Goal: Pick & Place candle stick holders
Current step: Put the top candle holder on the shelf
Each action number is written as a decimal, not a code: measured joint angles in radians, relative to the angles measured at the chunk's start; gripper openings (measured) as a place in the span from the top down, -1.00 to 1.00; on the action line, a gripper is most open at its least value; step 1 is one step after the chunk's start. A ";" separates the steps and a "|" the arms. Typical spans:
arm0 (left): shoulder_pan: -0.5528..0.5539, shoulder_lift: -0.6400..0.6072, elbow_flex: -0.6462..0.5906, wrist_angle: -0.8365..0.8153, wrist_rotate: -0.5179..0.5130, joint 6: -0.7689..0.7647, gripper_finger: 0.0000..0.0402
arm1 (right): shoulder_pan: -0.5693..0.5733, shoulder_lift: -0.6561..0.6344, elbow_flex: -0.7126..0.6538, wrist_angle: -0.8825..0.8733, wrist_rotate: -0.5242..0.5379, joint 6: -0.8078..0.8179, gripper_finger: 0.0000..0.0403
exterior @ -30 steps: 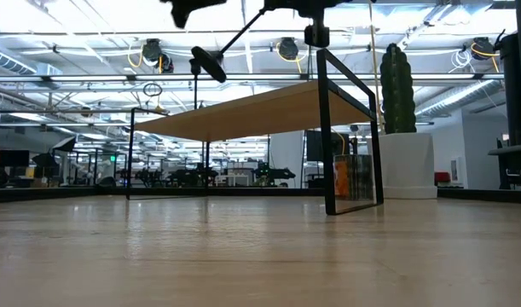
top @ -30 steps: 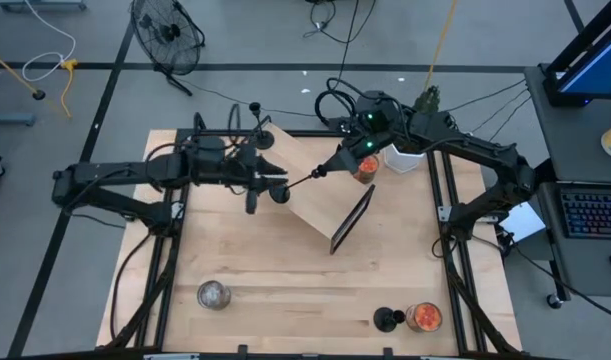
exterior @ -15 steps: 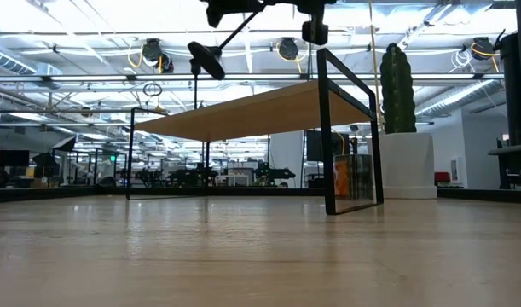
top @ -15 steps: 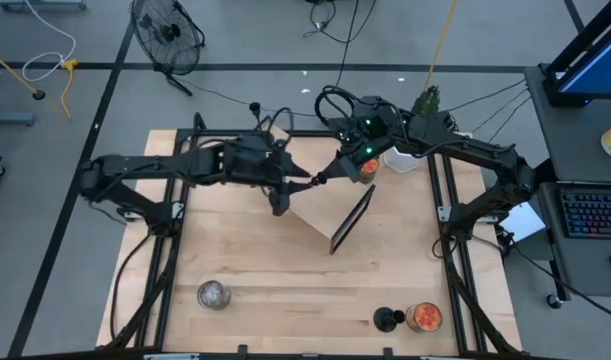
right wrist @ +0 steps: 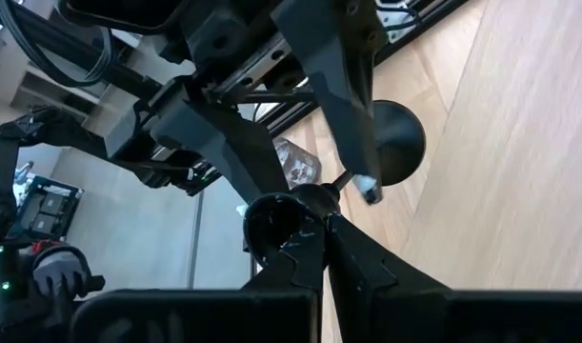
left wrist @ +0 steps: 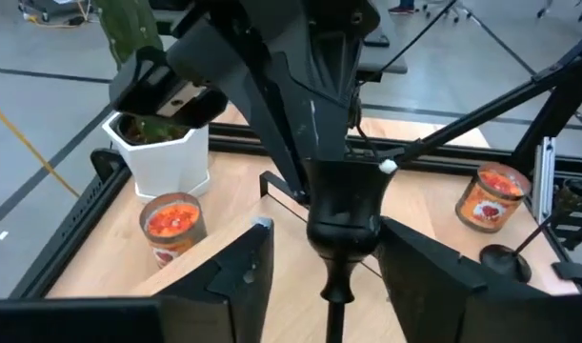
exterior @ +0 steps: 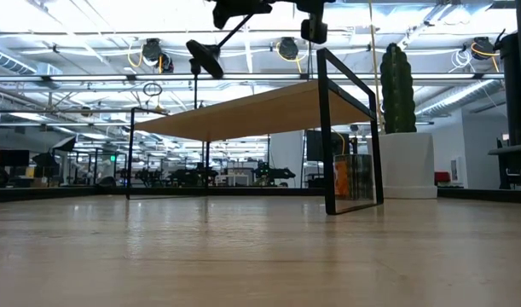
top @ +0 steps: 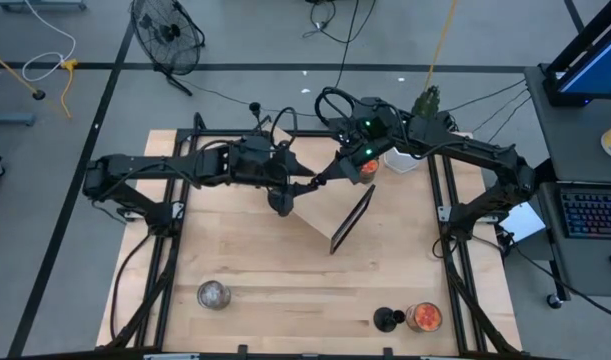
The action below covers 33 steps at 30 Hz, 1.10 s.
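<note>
The right tool is clamped narrow on the cup end of a candle holder, which it carries in the air, lying on its side above the raised wooden shelf; the stem runs away from this tool toward the left arm and ends in the round base. In the right wrist view the fingers close on the cup, with the base beyond them. The left tool meets the holder from the opposite side just below the cup, its fingers spread wide and apart from the holder: in the left wrist view the two fingers stand on either side of the stem and cup without touching. In the low view the holder hangs tilted, high above the shelf top. A second candle holder stands upright far from both tools, near the bench's front edge, just beside an orange jar candle. Another jar candle sits beneath the right arm, next to a white pot with a cactus. A clear glass jar rests toward the bench's front, on the left arm's side.
</note>
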 joint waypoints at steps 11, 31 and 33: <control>0.001 0.055 -0.001 0.004 0.130 -0.048 0.89 | 0.030 0.000 0.000 0.001 -0.002 0.001 1.00; 0.003 0.063 0.000 -0.020 0.171 -0.139 0.90 | 0.047 0.000 -0.001 0.000 0.005 0.008 0.76; 0.003 0.063 0.000 -0.043 0.164 -0.140 0.90 | 0.047 0.001 -0.001 0.000 0.005 0.008 0.68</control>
